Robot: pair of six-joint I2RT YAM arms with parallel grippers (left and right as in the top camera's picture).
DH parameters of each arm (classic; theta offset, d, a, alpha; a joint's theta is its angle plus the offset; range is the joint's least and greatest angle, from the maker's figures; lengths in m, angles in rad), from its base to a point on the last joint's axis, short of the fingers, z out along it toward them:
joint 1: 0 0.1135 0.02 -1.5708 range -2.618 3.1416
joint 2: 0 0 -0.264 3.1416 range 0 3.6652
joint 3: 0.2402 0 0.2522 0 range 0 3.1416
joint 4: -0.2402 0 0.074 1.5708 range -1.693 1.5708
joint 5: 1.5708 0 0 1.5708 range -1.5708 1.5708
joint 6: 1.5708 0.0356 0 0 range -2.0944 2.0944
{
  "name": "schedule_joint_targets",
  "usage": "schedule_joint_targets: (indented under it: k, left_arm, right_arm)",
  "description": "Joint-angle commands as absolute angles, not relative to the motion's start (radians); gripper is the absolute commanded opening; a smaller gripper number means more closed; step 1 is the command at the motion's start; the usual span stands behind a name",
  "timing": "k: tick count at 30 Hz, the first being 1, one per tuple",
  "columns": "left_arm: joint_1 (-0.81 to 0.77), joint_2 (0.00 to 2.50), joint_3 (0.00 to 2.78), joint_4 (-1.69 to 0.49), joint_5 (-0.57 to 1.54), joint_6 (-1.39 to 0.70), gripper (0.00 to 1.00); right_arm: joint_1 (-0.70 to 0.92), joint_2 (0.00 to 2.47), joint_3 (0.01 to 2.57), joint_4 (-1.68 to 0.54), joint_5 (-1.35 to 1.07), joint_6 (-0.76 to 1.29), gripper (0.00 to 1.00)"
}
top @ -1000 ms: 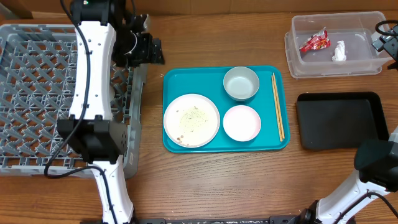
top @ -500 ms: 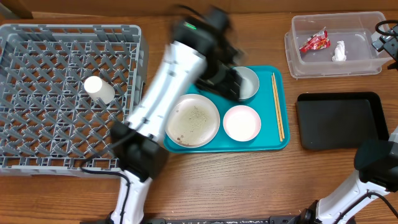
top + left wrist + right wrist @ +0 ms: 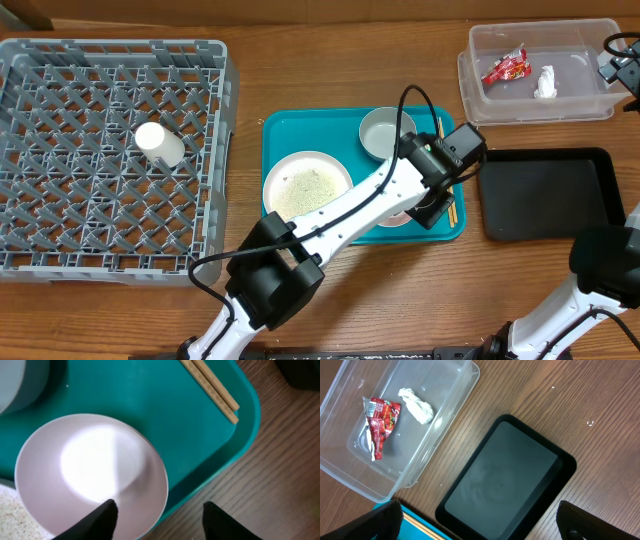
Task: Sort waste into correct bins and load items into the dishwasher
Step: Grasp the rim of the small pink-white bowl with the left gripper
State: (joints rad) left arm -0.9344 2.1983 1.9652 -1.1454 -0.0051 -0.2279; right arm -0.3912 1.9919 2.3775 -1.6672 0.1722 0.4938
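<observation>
My left gripper (image 3: 432, 208) (image 3: 159, 521) is open, low over the small white dish (image 3: 90, 467), with one finger over the dish and the other past the teal tray's edge. The arm hides most of the dish from overhead. Chopsticks (image 3: 439, 128) (image 3: 210, 382) lie along the tray's right side. The grey bowl (image 3: 385, 133) and the large plate with rice scraps (image 3: 305, 190) sit on the tray. The white cup (image 3: 160, 143) lies in the grey rack (image 3: 60, 50). My right gripper (image 3: 485, 525) is open and empty above the black tray (image 3: 505, 480) (image 3: 550, 195).
The clear tub (image 3: 470, 75) (image 3: 440, 435) at the back right holds the red wrapper (image 3: 505, 68) (image 3: 380, 422) and the white tissue (image 3: 545, 82) (image 3: 416, 406). The teal tray (image 3: 300, 128) sits mid-table between the rack and the black tray.
My left arm has swung right from the rack, across the teal tray, to the small dish. The cup stays lying in the rack. The right arm has not moved.
</observation>
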Motion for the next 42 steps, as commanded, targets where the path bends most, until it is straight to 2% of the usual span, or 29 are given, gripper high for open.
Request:
schedule_joint_targets:
  k: [1,8,12,18,23,36,39,42]
  left_arm:
    - [-0.931,2.184,1.931,-1.112,-0.012,-0.247,0.5]
    - [-0.937,2.186,1.815,-1.03,-0.007,-0.248,0.47]
    - [-0.937,2.186,1.772,-1.005,-0.007,-0.251,0.36]
    - [-0.937,2.186,1.772,-0.993,0.013,-0.251,0.35]
    - [-0.937,2.186,1.772,-0.992,0.046,-0.252,0.2]
    - [-0.94,2.186,1.726,-0.962,0.038,-0.251,0.21]
    - [-0.939,2.185,1.729,-0.959,0.019,-0.252,0.19]
    - [-0.939,2.185,1.739,-0.96,0.025,-0.267,0.11]
  right_arm:
    - [-0.39,1.967,2.402,-1.663,0.179,0.498,1.0]
    - [-0.39,1.967,2.402,-1.663,0.179,0.498,1.0]
    - [-0.39,1.967,2.402,-1.663,0.179,0.498,1.0]
    - [-0.39,1.967,2.402,-1.663,0.179,0.498,1.0]
    - [-0.39,1.967,2.402,-1.663,0.179,0.498,1.0]
    - [-0.39,1.967,2.402,-1.663,0.179,0.498,1.0]
    - [-0.39,1.967,2.402,-1.663,0.179,0.498,1.0]
    - [-0.39,1.967,2.402,-1.663,0.179,0.498,1.0]
